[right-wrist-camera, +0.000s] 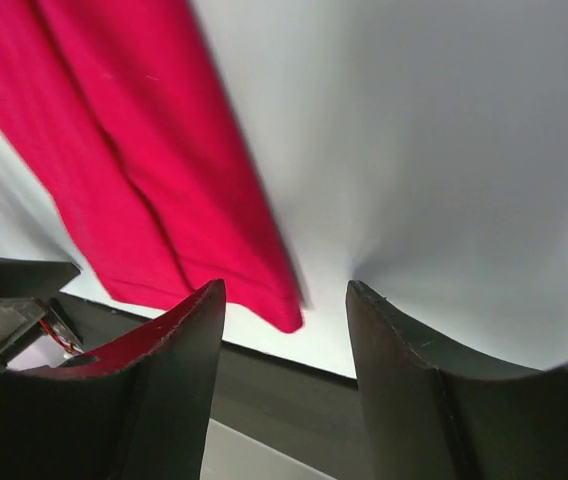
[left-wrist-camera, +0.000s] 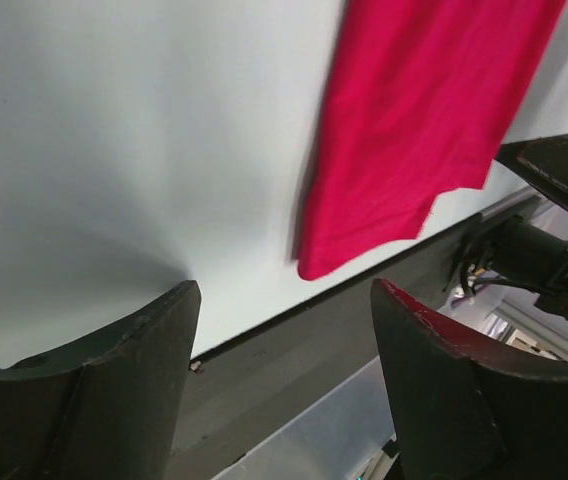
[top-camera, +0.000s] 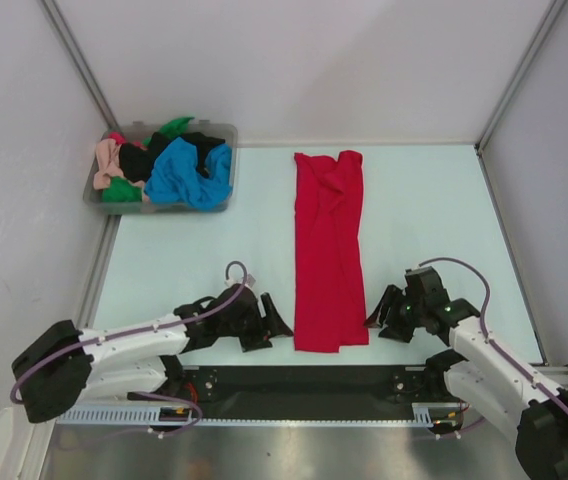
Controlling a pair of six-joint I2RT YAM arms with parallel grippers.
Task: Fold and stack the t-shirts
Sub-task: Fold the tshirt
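Two tools sit low at the near edge of my counter [top-camera: 434, 220], one on either side of the red t-shirt [top-camera: 329, 250]. That shirt lies flat in the middle of the counter as a long narrow strip, running from the near edge towards the far wall, with some wrinkling at its far end.

The left tool [top-camera: 276, 326] is just beside the shirt's near left corner, pointing at it. On my left wrist feed its fingers [left-wrist-camera: 114, 380] stand spread, with only bare counter and the dark front rail showing in the gap. The shirt's hem corner lies beyond them and to the right, so nothing is pinched.

The right tool [top-camera: 374, 320] mirrors it at the near right corner. My right wrist feed shows its fingers [right-wrist-camera: 414, 390] apart as well, narrower than the left pair looks. The red corner lies between the two fingertips, and I see no cloth gripped there either.

Far off at the back left corner stands the clear grey bin [top-camera: 214, 127]. Heaped in it are the blue t-shirt [top-camera: 184, 175], the black t-shirt [top-camera: 144, 160], the green t-shirt [top-camera: 176, 126] and the peach-pink t-shirt [top-camera: 107, 155], all crumpled together, well apart from both arms.
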